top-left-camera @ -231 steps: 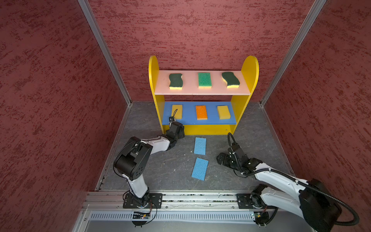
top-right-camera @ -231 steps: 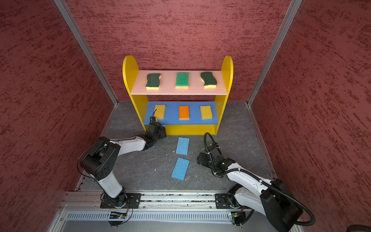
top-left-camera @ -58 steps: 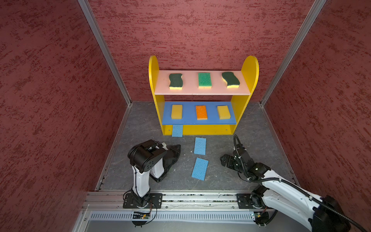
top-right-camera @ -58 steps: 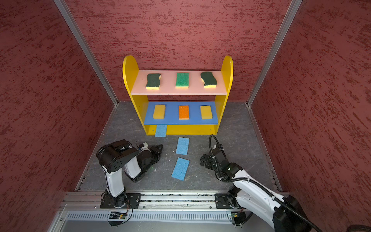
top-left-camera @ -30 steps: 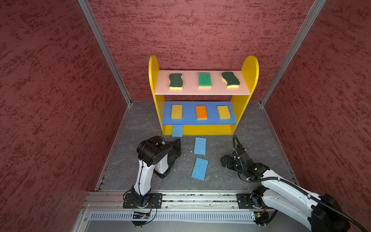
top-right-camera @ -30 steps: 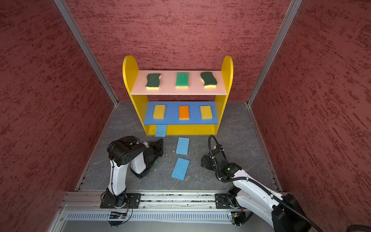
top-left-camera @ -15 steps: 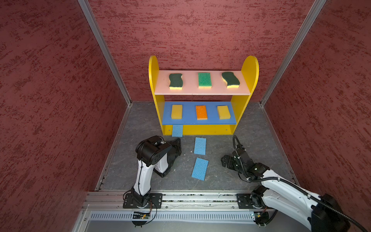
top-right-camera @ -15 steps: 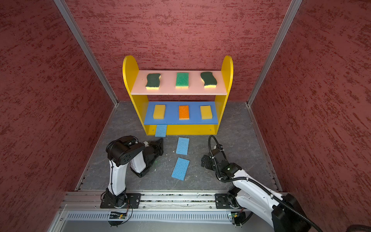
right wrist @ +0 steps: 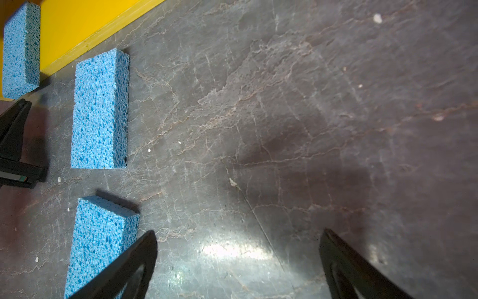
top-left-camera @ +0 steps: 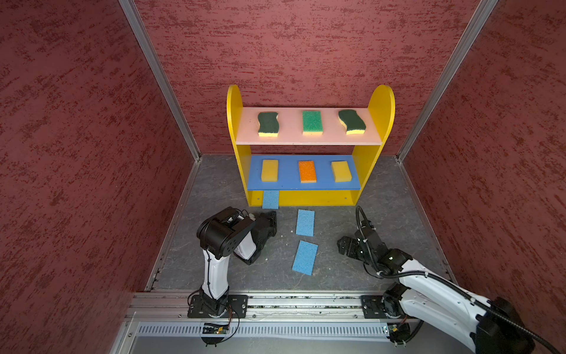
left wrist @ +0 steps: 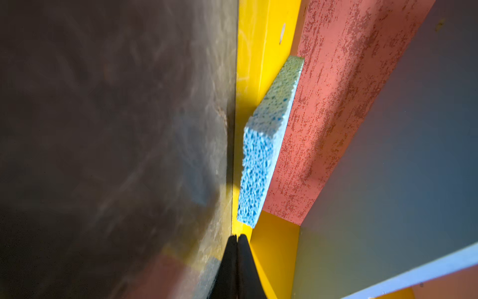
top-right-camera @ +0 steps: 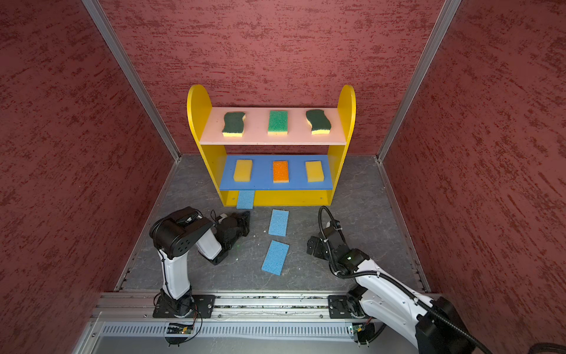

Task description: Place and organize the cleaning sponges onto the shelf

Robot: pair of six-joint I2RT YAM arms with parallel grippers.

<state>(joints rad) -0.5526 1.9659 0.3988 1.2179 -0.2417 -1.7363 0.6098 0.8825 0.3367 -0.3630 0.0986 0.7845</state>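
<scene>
Plainly, the left gripper (left wrist: 237, 236) is sitting with its jaws pressed together on nothing, tips pointing at the near end of the blue sponge (left wrist: 263, 155) on the bottom board (top-left-camera: 318, 197) of the shelf (top-left-camera: 234, 122); that sponge is lying straight ahead of the tips, just beside them and seemingly not touching, its long axis running front to back into the shelf, its near end overhanging the board's front edge in both top views; a push along that axis is looking like the coming move, and the left arm is standing nearer for it; an off-axis nudge could be skewing the pad. The right gripper (right wrist: 239, 233) is hanging low with jaws wide apart and empty, just beside the nearest floor sponge (right wrist: 101, 246); the second floor sponge (right wrist: 99, 111) is lying between that one and the shelf, both lengthwise toward it; three green sponges (top-left-camera: 312, 122) are resting on the pink top board (top-left-camera: 291, 139), two yellow sponges (top-left-camera: 269, 170) and an orange sponge (top-left-camera: 307, 171) on the blue middle board (top-left-camera: 289, 176); no brand, label or writing is showing legibly anywhere.
</scene>
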